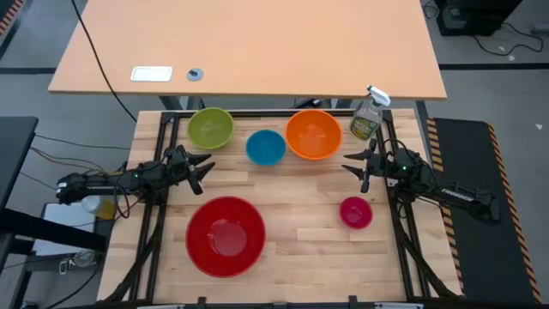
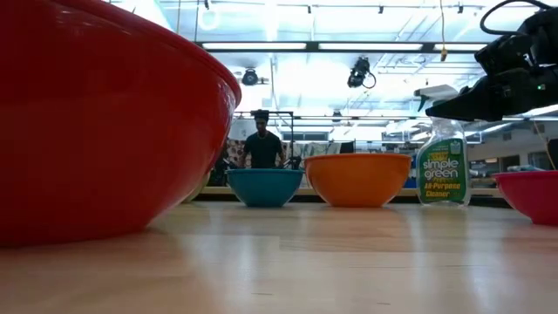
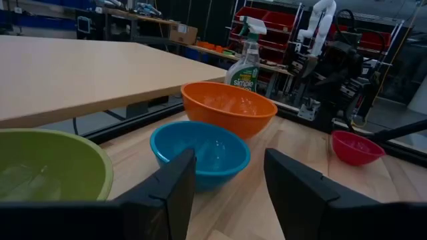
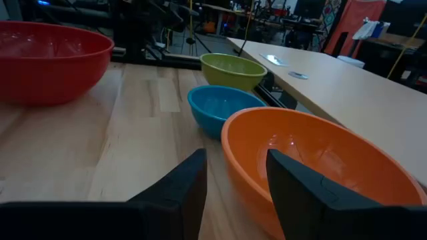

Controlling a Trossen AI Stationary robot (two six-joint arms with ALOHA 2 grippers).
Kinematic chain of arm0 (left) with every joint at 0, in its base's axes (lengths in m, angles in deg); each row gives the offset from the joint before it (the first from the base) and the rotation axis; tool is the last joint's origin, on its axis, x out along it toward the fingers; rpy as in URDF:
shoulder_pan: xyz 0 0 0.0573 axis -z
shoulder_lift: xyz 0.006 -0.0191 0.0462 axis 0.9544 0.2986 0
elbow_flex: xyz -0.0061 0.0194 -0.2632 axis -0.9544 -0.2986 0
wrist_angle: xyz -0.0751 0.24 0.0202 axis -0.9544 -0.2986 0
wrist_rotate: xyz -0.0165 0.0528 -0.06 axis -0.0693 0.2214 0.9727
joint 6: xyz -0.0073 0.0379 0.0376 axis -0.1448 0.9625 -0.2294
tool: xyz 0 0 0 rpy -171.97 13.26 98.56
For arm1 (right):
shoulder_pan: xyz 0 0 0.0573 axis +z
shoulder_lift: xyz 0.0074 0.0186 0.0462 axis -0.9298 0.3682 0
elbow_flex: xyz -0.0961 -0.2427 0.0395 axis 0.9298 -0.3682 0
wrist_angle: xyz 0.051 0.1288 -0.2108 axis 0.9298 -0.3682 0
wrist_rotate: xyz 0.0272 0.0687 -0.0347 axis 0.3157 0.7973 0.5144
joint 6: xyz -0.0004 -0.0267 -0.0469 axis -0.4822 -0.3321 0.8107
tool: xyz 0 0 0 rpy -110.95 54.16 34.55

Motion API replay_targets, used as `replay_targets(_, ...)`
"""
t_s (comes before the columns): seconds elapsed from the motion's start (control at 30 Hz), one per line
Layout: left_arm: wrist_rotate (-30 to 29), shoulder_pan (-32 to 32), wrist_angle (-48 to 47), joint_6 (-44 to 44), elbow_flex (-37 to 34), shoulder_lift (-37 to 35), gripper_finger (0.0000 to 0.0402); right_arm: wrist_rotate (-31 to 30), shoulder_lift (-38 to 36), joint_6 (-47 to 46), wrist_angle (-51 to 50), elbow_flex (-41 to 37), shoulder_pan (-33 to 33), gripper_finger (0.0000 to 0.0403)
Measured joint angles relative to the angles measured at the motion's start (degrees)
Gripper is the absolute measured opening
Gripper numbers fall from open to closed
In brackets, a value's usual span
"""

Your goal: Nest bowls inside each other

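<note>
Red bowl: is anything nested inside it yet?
No. From above, the red bowl holds only its own glossy bottom; the other four bowls sit apart on the table. What lies beneath it is covered.

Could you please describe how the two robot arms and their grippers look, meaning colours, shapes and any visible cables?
Both arms are dark, nearly black, slim and jointed. The left gripper and the right gripper each end in two pointed fingers. In the wrist views the fingers are flat, wedge-shaped black plates. Small green lights glow near each wrist. Thin dark cables run along the arms.

Five bowls (image 1: 266, 148) apart on table (image 1: 292, 249).
</note>
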State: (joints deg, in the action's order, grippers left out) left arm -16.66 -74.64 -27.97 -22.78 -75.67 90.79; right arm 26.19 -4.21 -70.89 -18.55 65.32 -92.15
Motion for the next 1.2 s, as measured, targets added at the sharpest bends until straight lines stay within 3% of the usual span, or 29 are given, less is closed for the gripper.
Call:
replay_targets(0.17,-0.02,0.00,1.75,-3.61,0.01,0.02,0.0181,-0.01,-0.02,0.00,0.00,-0.01,0.00,0.0162)
replay_targets(0.3,-0.04,0.01,8.52,-23.06,0.02,0.00,0.0181,-4.85,0.00,2.08,0.67,0.00,-0.02,0.0162)
replay_targets(0.37,-0.07,-0.01,10.64,-28.22,0.02,-0.02,0.0181,-7.32,0.01,6.18,2.79,-0.01,-0.02,0.0162)
replay_targets(0.6,-0.10,-0.01,13.19,-32.14,0.00,-0.01,0.0181,-8.59,0.35,6.64,14.44,-0.02,-0.04,0.0162)
replay_targets(0.7,-0.15,-0.01,13.24,-34.69,0.00,0.00,0.0181,-10.63,0.70,-9.04,25.86,0.02,-0.06,0.0162)
replay_targets(0.83,-0.96,-0.01,15.77,-37.92,0.01,0.02,0.0181,-25.54,1.44,-45.58,29.32,0.07,-0.08,0.0162)
replay_targets(0.9,-2.66,-0.01,17.53,-38.23,0.02,0.01,0.0181,-29.60,2.94,-56.40,28.37,0.01,-0.14,0.0162)
replay_targets(1.07,-6.93,-0.05,25.48,-37.65,0.00,0.00,0.0181,-21.53,9.11,-64.71,38.76,0.00,-0.06,0.0162)
replay_targets(1.2,-7.67,-0.05,31.44,-29.03,0.01,0.02,0.0181,-24.89,13.49,-65.70,54.30,0.00,-0.06,0.0162)
